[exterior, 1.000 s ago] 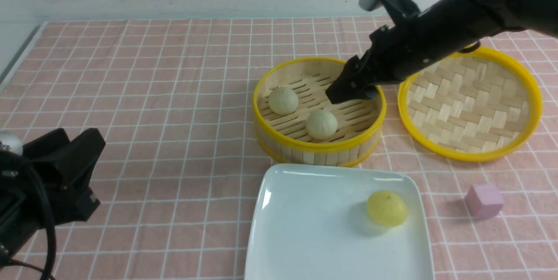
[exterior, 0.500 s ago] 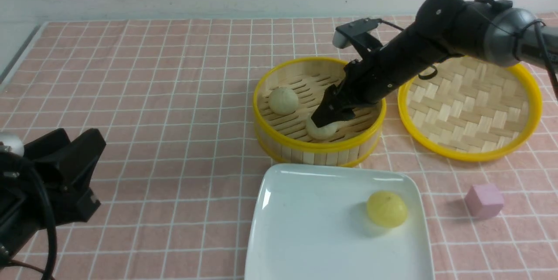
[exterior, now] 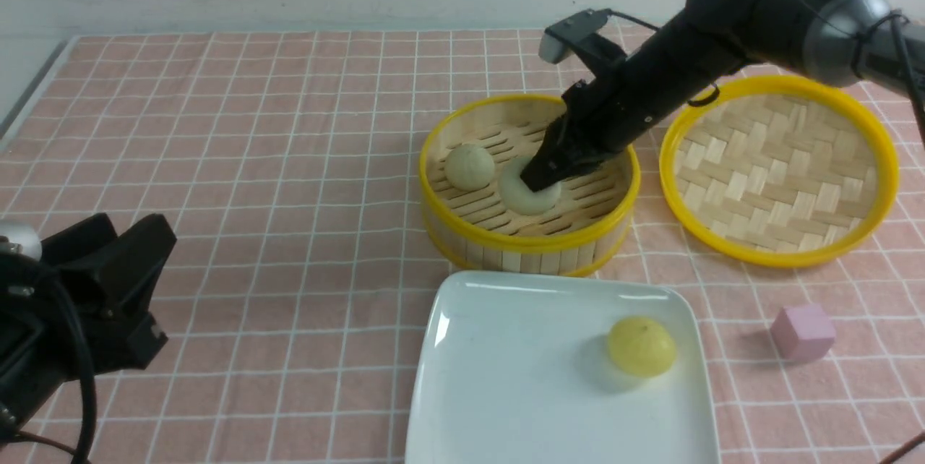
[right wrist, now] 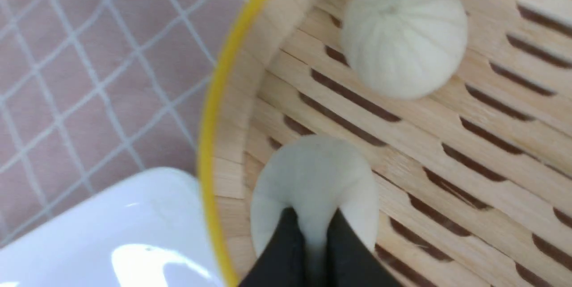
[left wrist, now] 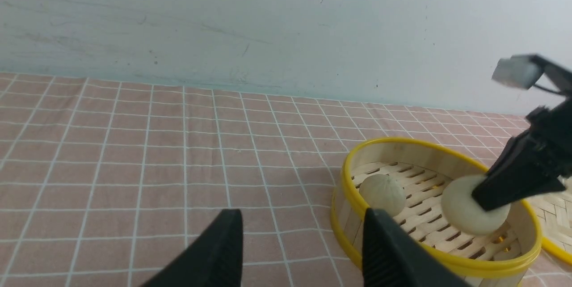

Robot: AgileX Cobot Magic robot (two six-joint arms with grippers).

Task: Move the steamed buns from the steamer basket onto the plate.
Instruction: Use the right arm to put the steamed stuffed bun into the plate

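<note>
We note change: right gripper, spread wide above steamer basket a second ago, now down inside it, jaws pinched into nearer beige bun.
Bun soft, dented at pinch, seems raised off slats.
We judge second transfer begun.
Other beige bun rests at basket's left side.
Yellow bun on plate, just in front of basket.
Left gripper well left of basket, jaws apart, empty.

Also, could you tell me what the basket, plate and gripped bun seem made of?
Basket: pale matte slats, likely bamboo, with glossy yellow rims. Plate: shiny white with highlights, ceramic or plastic. Bun: soft, perhaps foam or rubber; it dents in the right gripper.
</note>
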